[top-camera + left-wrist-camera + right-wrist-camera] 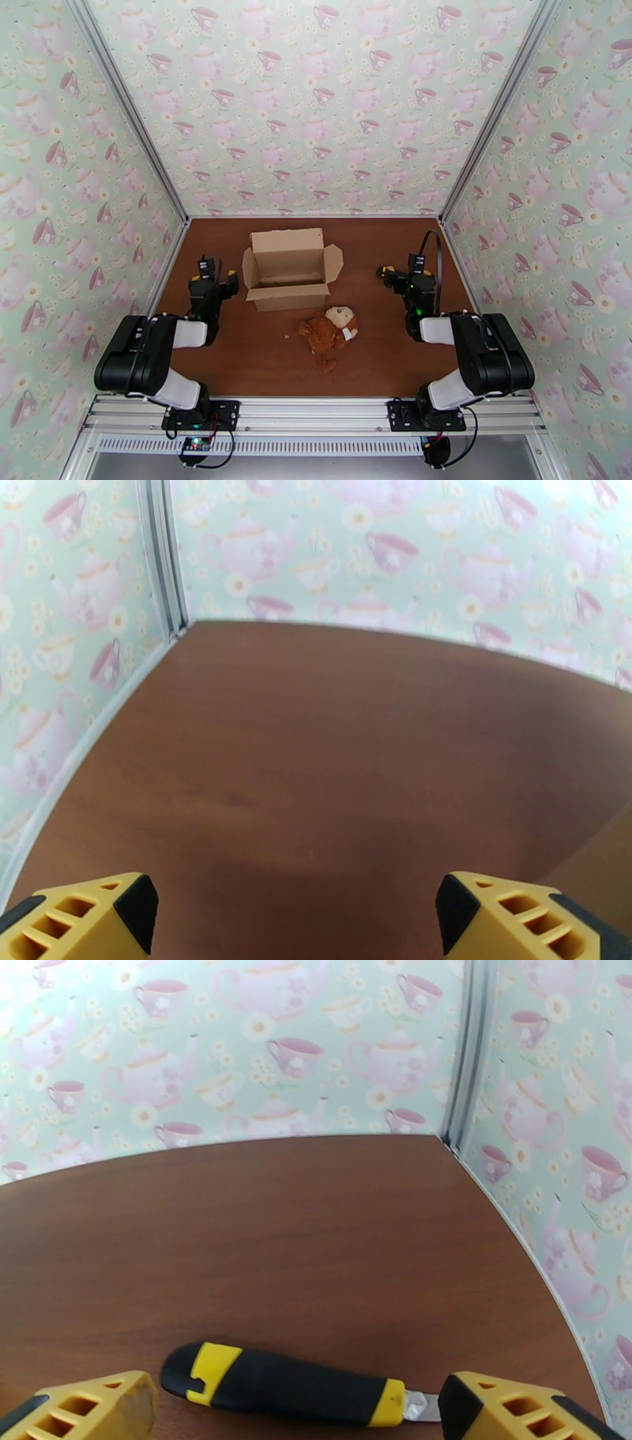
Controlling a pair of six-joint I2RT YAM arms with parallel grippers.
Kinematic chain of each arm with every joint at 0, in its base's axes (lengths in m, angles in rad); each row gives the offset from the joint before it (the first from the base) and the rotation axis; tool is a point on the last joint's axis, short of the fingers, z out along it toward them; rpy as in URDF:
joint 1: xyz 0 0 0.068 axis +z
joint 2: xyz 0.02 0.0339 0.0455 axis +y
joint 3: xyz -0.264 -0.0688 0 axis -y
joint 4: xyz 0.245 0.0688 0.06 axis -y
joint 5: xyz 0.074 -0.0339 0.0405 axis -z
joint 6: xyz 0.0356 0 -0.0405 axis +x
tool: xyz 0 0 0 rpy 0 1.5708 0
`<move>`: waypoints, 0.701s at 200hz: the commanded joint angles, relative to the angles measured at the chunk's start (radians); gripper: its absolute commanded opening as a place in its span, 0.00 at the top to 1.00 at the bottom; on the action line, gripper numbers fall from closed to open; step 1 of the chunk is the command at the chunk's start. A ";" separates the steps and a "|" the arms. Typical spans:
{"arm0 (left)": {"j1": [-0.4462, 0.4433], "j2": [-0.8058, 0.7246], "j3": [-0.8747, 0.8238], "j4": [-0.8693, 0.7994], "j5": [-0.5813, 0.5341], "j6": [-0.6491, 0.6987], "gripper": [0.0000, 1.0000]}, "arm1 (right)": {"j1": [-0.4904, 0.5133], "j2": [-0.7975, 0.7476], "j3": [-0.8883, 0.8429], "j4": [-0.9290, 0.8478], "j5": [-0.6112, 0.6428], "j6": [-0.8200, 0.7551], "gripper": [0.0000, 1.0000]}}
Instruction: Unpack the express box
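The express box (pixel 288 268) stands in the middle of the brown table with its top flaps spread open; its inside is visible from here. My left gripper (pixel 212 278) rests to the left of the box, and in the left wrist view it (pixel 296 918) is open over bare table. To the right of the box is my right gripper (pixel 404 276), open (pixel 296 1408). A black and yellow utility knife (pixel 276 1382) lies flat on the table between its yellow fingertips (pixel 490 1406), not gripped.
A small brown plush toy (pixel 328 331) lies on the table just in front of the box. Teapot-patterned walls (pixel 316 103) close in the table (pixel 379 237) at the back and both sides. Bare wood stretches behind the box.
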 commanded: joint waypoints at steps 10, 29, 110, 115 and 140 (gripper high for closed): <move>-0.006 0.007 0.000 0.082 0.002 0.014 0.00 | 0.000 0.007 -0.013 0.036 -0.025 0.013 0.00; -0.013 0.008 0.001 0.079 -0.018 0.016 0.00 | 0.000 0.008 -0.013 0.037 -0.025 0.011 0.00; -0.050 0.015 0.011 0.077 -0.109 0.035 0.00 | 0.000 0.007 -0.013 0.038 -0.025 0.011 0.01; -0.049 0.016 0.011 0.077 -0.108 0.035 0.00 | 0.000 0.006 -0.014 0.040 -0.026 0.010 0.00; -0.050 0.016 0.011 0.076 -0.109 0.035 0.00 | 0.000 0.007 -0.010 0.035 -0.033 0.010 0.00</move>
